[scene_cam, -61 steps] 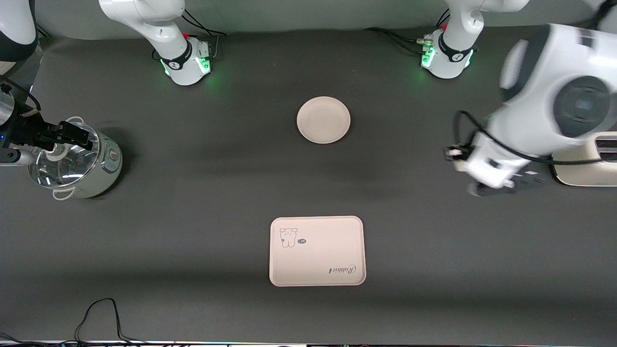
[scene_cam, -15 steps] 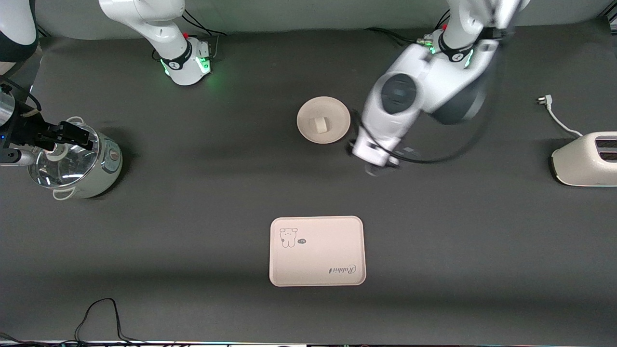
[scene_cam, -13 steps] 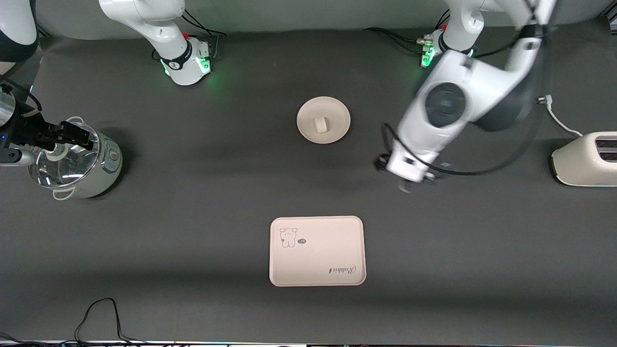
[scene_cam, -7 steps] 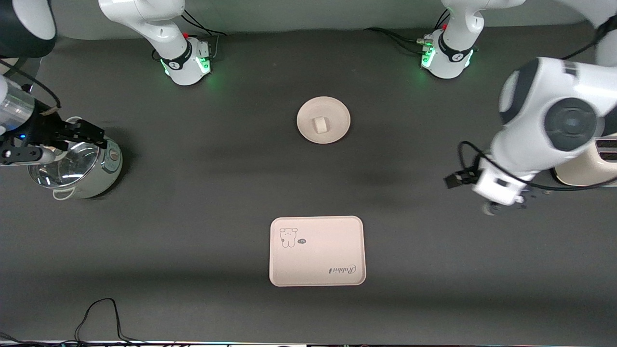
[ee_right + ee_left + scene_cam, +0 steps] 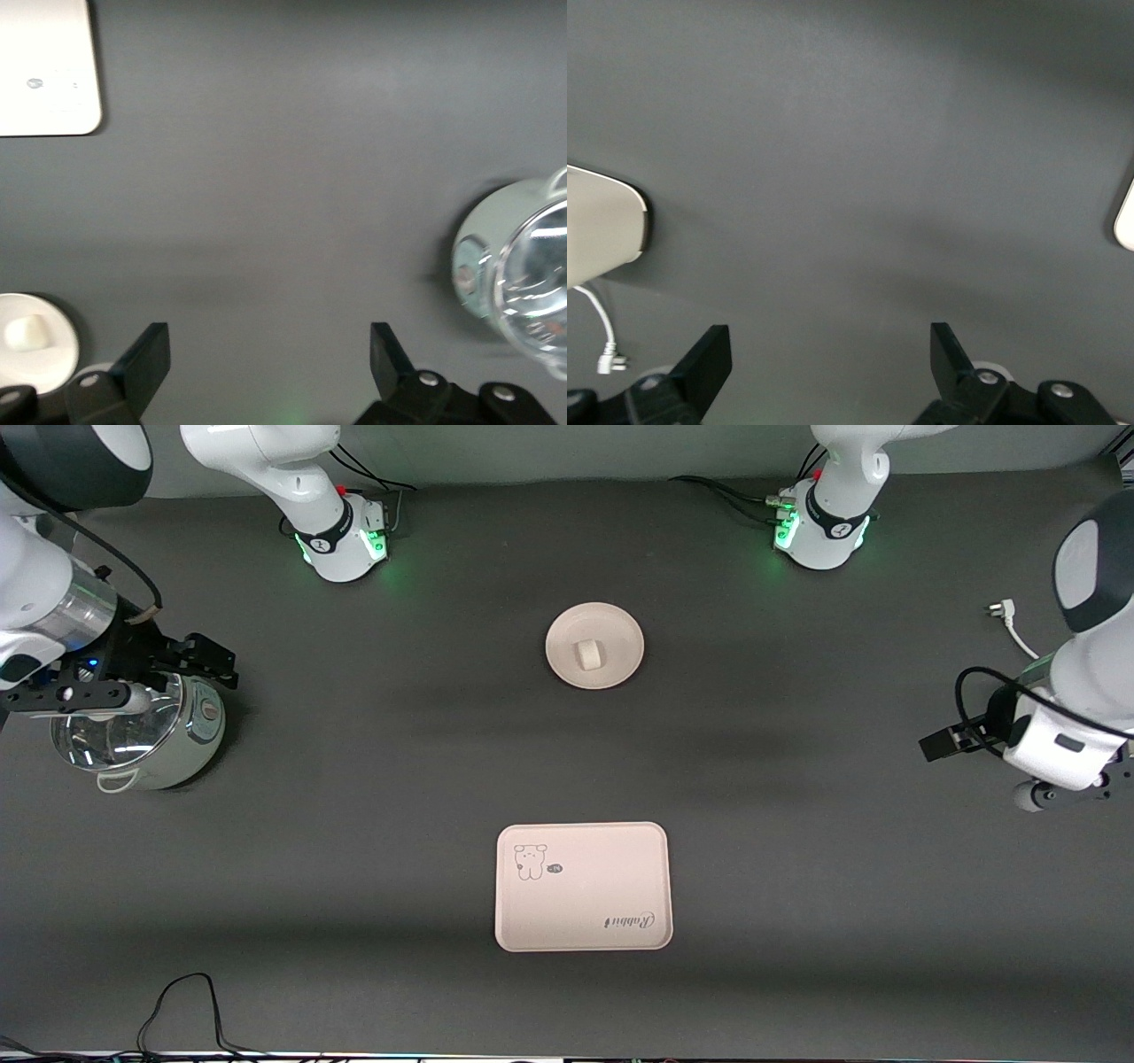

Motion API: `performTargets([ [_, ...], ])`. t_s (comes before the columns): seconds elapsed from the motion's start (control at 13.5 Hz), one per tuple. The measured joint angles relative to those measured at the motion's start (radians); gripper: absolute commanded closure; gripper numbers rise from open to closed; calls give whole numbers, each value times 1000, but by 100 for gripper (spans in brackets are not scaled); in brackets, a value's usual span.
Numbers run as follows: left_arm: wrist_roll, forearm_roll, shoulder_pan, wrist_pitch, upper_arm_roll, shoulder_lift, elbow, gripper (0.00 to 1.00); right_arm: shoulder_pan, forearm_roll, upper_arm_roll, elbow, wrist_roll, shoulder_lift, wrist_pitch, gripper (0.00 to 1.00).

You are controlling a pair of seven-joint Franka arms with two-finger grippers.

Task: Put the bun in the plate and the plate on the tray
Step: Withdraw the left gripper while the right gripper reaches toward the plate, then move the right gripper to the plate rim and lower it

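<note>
Right gripper (image 5: pixel 263 372), jaws apart, hovers beside the pot (image 5: pixel 133 735); left gripper (image 5: pixel 830 372) gapes near the toaster (image 5: pixel 602 232); off-white bun (image 5: pixel 586 654) sits in plate (image 5: pixel 620 627).

Between the plate (image 5: pixel 594 646) and the tray (image 5: pixel 582 887) you have a broad open stretch of dark counter (image 5: pixel 797 850). At the right arm's end, the glass-lidded pot (image 5: pixel 142 731) blocks the way, with the right gripper (image 5: pixel 164 669) over it. At the left arm's end, the toaster (image 5: pixel 598 226) and its loose plug cord (image 5: pixel 1010 624) clutter the edge under the left gripper (image 5: pixel 1054 779).
</note>
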Motion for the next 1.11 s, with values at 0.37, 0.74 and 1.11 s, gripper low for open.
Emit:
performTargets([
  [0.37, 93, -22, -205, -40, 241, -41, -9, 0, 281, 52, 8, -21, 403, -25, 23, 0],
  [0.74, 158, -56, -319, 60, 382, -166, -181, 0, 593, 112, 14, -106, 716, -16, 201, 0],
  [1.11, 204, -56, -116, 83, 199, -202, -223, 0, 634, 180, 89, -172, 717, -21, 221, 0],
])
